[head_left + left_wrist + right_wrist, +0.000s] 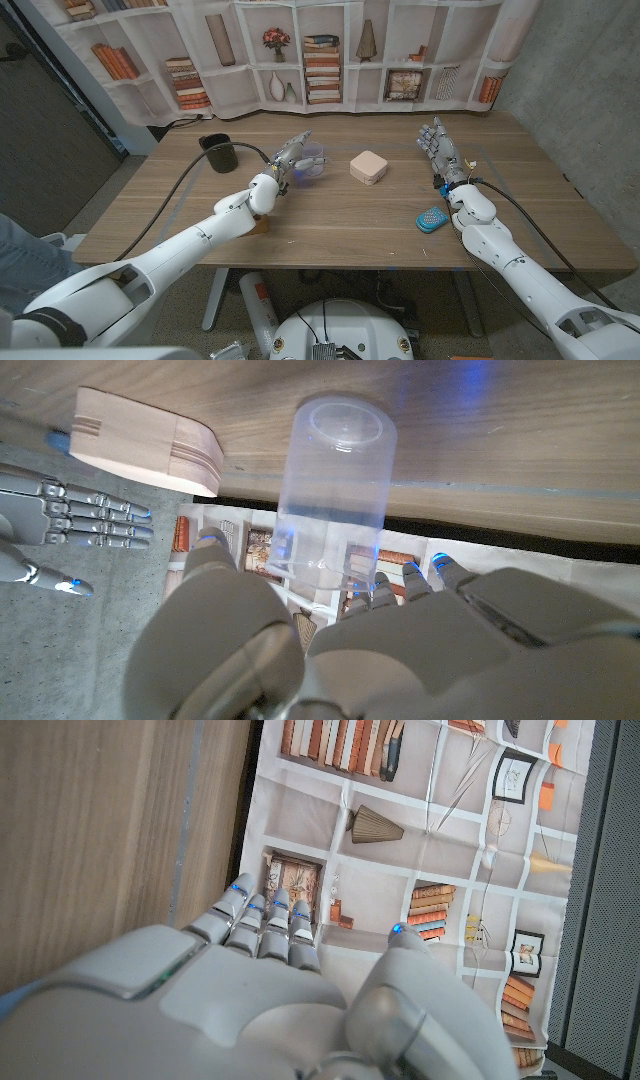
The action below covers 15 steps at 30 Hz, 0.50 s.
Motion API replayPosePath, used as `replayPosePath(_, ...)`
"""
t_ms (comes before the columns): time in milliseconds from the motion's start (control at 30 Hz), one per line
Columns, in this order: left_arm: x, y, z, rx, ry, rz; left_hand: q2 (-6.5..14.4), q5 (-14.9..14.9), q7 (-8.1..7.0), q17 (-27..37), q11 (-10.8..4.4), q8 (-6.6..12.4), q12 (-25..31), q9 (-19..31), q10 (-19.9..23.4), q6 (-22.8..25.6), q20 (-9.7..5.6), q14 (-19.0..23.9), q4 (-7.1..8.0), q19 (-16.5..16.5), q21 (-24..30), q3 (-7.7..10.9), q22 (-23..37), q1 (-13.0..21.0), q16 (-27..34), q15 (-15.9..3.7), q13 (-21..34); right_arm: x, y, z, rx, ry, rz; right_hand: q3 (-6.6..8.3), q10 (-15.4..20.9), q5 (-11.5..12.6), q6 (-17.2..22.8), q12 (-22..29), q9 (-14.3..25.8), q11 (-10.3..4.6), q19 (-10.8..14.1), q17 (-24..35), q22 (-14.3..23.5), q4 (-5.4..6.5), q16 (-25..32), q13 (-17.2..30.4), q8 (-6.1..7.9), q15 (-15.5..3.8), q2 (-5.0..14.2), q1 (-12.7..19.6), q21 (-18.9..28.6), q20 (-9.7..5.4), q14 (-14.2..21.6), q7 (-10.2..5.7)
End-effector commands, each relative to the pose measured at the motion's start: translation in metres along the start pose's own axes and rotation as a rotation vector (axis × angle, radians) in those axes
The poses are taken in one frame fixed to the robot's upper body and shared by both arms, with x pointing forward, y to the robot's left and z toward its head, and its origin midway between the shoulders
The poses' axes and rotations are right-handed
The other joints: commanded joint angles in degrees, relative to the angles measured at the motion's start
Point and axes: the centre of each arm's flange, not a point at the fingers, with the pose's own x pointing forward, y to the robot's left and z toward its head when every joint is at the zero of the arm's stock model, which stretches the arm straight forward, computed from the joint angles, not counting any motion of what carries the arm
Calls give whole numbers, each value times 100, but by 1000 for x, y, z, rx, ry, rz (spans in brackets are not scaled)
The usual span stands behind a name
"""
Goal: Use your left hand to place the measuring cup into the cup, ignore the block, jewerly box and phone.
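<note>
up close, the left hand (330,640) is open at the clear measuring cup (335,490); overhead, right hand (440,148) fingers together, holding nothing

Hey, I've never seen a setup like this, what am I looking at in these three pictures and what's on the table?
This is a two-armed robot standing at a wooden table, each arm ending in a hand with fingers. The wide picture comes from a camera on its head, looking down. The other two come from cameras on its wrists, so they look turned around. The left hand is open at a clear plastic measuring cup; the left wrist picture shows it up close. The right hand is open and holds nothing. On the table stand a black cup, a pinkish jewelry box and a small blue phone. A bookshelf-printed curtain hangs behind.
</note>
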Motion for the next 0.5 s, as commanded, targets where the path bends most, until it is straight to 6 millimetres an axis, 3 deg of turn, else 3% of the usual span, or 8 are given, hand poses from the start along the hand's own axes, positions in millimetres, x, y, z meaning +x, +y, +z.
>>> replayPosePath(33, 8, -7, 5, 8, -14, -1, 24, 51, 26, 5, -26, 52, 44, 34, 11, -311, 16, 54, -17, 42, 62, -6, 15, 30, 25, -48, 14, 0, -4, 0, 7, 0, -4, 19, 60, -12, 51, 12, 31, 9, 57, 20, 34, -36, -7, 21, -18, 6, 36, 45, -6, -55, 31, -3)
replayPosePath(500, 10, -9, 10, 22, -9, 1, 136, 108, -3, 5, -61, 114, 104, 32, 146, -145, 60, 195, -71, 300, 151, 10, 18, 202, 68, -136, 13, -3, -10, -4, 23, 0, -12, 17, 73, -20, 51, 13, 31, 7, 63, 20, 36, -45, -7, 22, -21, 10, 50, 47, -40, -54, 42, -6)
